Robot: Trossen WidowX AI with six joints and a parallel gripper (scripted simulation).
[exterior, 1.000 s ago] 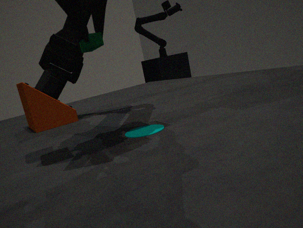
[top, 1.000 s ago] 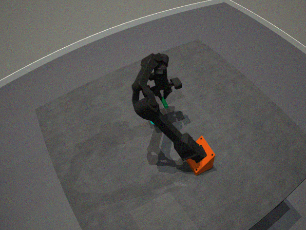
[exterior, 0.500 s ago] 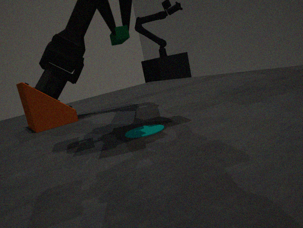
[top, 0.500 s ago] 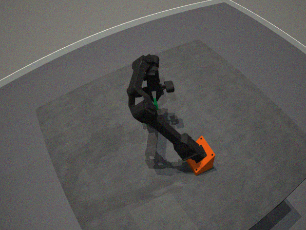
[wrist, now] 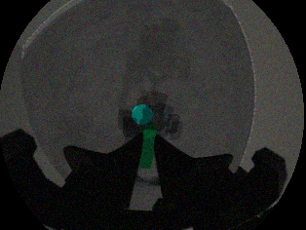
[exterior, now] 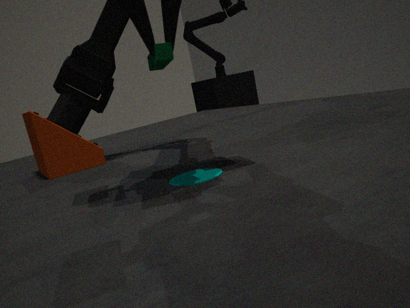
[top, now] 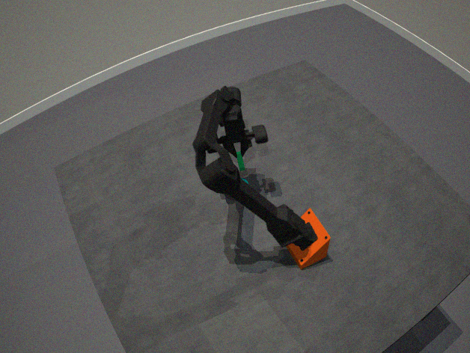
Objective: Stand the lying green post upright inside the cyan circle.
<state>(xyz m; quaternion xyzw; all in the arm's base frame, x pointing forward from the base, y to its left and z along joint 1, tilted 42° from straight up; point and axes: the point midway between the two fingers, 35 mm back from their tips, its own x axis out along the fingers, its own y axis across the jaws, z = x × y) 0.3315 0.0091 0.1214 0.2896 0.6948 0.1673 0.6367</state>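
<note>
The green post is between the fingertips of my gripper, which is shut on it. The post is well above the table. In the exterior view it shows nearly end-on, so it looks closer to lying than to upright; its exact tilt is hard to tell. The cyan circle is flat on the table, partly in the arm's shadow. In the top view the arm hides most of it. In the wrist view it shows just beyond the post's far end, slightly left.
The arm's orange base block stands on the table, to the circle's lower right in the top view. In the exterior view a second dark arm on a dark block shows in the background. The arm's shadows fall around the circle.
</note>
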